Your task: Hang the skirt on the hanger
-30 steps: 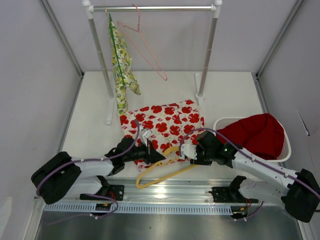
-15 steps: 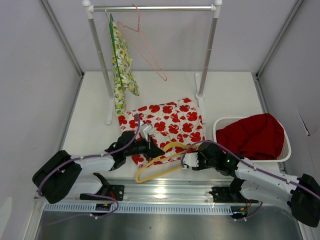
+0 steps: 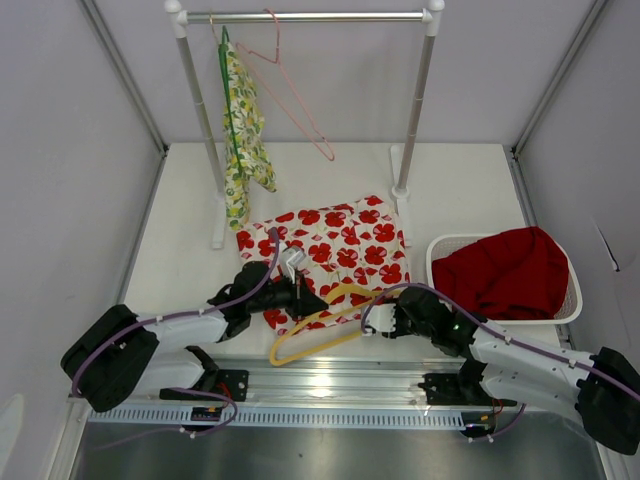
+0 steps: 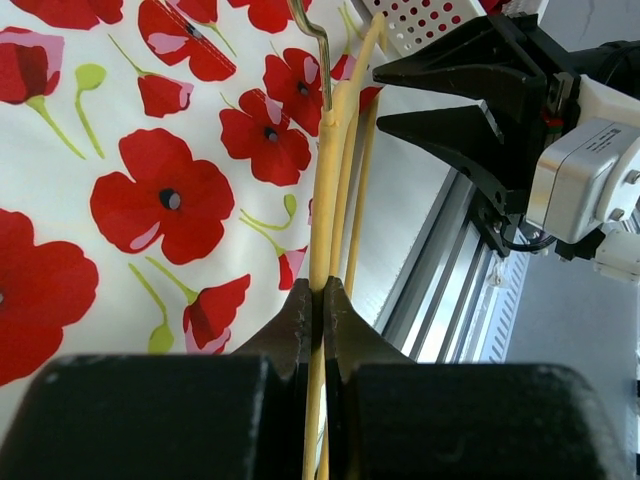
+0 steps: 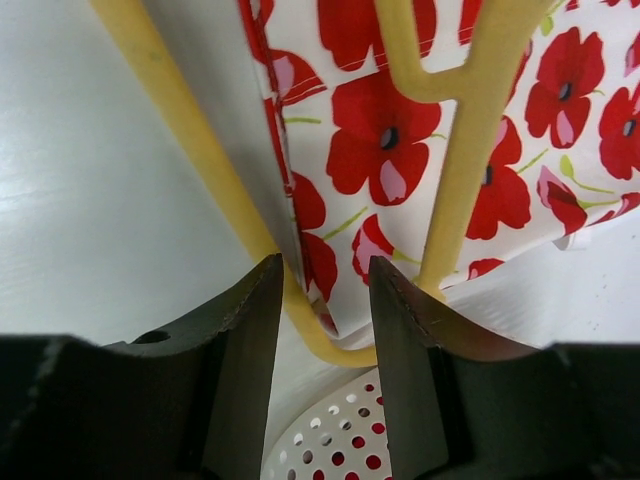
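Observation:
The skirt [image 3: 335, 243], white with red poppies, lies flat on the table. A yellow hanger [image 3: 318, 322] lies over its near edge. My left gripper [image 3: 303, 299] is shut on the hanger's rod near the metal hook; in the left wrist view [image 4: 322, 300] the yellow rod [image 4: 333, 170] runs between the closed jaws over the skirt [image 4: 160, 190]. My right gripper [image 3: 380, 319] is open. In the right wrist view [image 5: 320, 305] its jaws stand on either side of the hanger's curved end [image 5: 300, 315] and the skirt's edge [image 5: 400, 150], not pressing them.
A clothes rack [image 3: 300, 17] stands at the back with a pink hanger [image 3: 300, 105] and a green-hung floral garment [image 3: 243, 130]. A white basket [image 3: 573, 300] holding red cloth [image 3: 505, 268] sits at the right. A metal rail [image 3: 330, 375] runs along the near edge.
The right gripper has drawn back toward the near edge and lowered. The hanger and the skirt's near edge shifted slightly left. The left gripper keeps its hold on the hanger.

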